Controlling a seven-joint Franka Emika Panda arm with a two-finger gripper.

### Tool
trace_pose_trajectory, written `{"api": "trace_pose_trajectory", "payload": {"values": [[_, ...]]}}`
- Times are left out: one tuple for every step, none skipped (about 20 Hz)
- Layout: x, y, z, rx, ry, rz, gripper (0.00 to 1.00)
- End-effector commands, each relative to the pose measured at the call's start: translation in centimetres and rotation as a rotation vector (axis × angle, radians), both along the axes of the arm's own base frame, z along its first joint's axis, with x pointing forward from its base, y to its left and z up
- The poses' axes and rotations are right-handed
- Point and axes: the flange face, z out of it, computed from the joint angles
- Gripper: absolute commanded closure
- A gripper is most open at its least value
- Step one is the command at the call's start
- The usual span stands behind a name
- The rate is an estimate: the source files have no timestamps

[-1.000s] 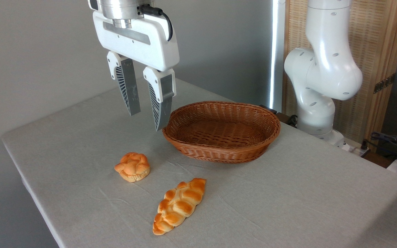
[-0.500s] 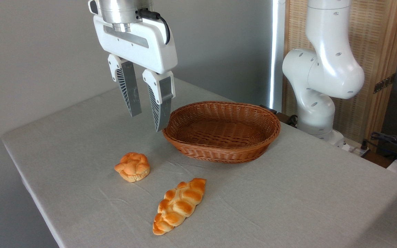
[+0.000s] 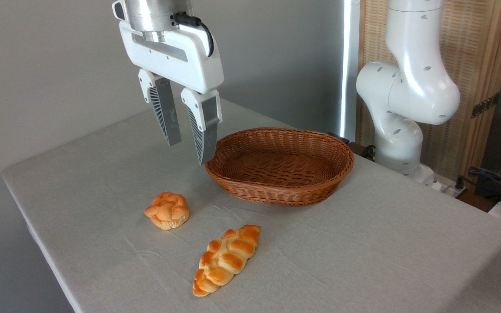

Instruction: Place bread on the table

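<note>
bread [image 3: 225, 259] lies diagonally on table [image 3: 363, 243], near-left to far-right; gripper [image 3: 189, 153] fully open, empty.

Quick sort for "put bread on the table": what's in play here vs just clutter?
In play:
- braided loaf, lying on the cloth
- table
- gripper, open, empty, raised above the table left of the basket

Just lying about:
- round knotted bun, on the cloth left of the loaf
- wicker basket, empty
- cables at far right
</note>
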Motion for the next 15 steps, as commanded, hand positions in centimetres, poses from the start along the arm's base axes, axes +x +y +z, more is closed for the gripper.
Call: {"api": "trace_pose_trajectory", "payload": {"values": [[-0.39,0.15,-0.01,0.014,0.014,0.003,0.00],[-0.38,0.22,-0.01,0.013,0.014,0.004,0.00],[-0.38,0.24,-0.01,0.014,0.014,0.003,0.00],[-0.38,0.32,-0.01,0.014,0.014,0.004,0.00],[-0.38,0.32,-0.01,0.014,0.014,0.004,0.00],[-0.36,0.32,0.00,0.014,0.012,0.005,0.00],[-0.36,0.32,0.00,0.014,0.012,0.005,0.00],[-0.35,0.40,0.07,0.014,0.010,0.006,0.00],[-0.35,0.40,0.07,0.014,0.010,0.006,0.00],[-0.35,0.42,0.07,0.016,0.010,0.006,0.00],[-0.39,0.42,0.23,0.015,0.007,0.006,0.00],[-0.37,0.67,0.23,0.015,0.007,0.011,0.00],[-0.36,0.84,0.23,0.015,0.007,0.014,0.00],[-0.35,1.01,0.23,0.015,0.007,0.017,0.00],[-0.35,1.01,0.30,0.015,0.006,0.017,0.00]]}}
